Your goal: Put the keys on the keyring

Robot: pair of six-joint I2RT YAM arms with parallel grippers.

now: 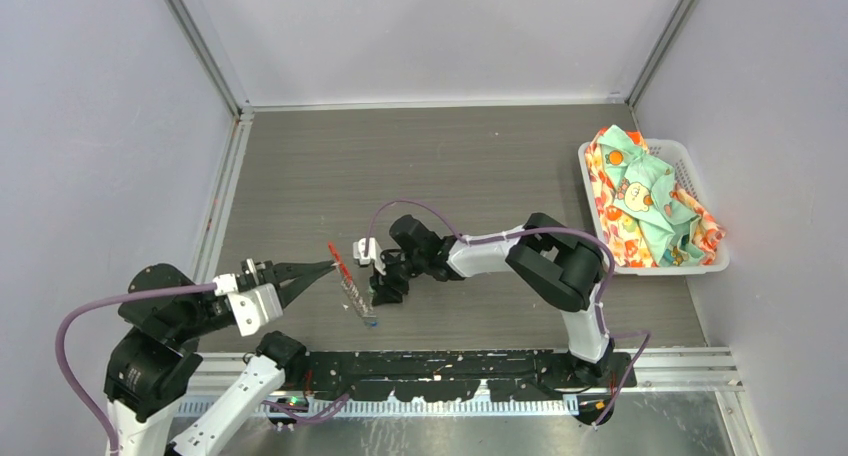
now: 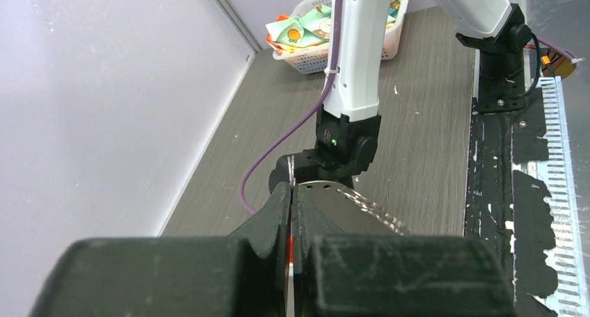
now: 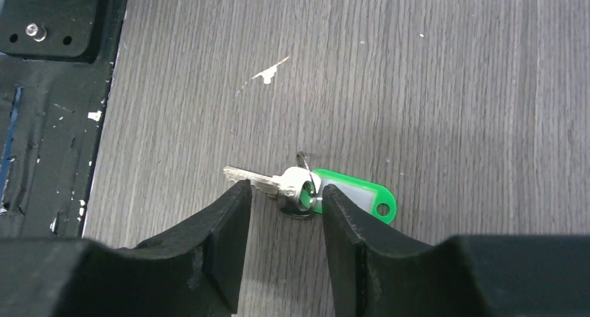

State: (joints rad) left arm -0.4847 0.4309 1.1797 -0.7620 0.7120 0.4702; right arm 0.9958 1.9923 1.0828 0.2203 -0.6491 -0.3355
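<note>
Right gripper [image 3: 285, 192] open, jaws straddling green-tagged key [image 3: 268, 181] flat on table [image 3: 417, 87]. Left gripper [image 1: 325, 267] clamped on keyring [image 1: 352, 288] nearby. Best: centre on key head, close squarely, avoid pinching tag alone.

Shiny metal key [image 3: 261, 180], green plastic tag [image 3: 358, 199], on matt wood-grain table [image 3: 417, 74].

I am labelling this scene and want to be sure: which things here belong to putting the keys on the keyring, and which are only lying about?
Belong to the job:
- keyring, gripped by the shut left end effector
- green-tagged key, on the table between the open jaws of the right end effector

Only lying about:
- white basket
- patterned cloths inside it
</note>
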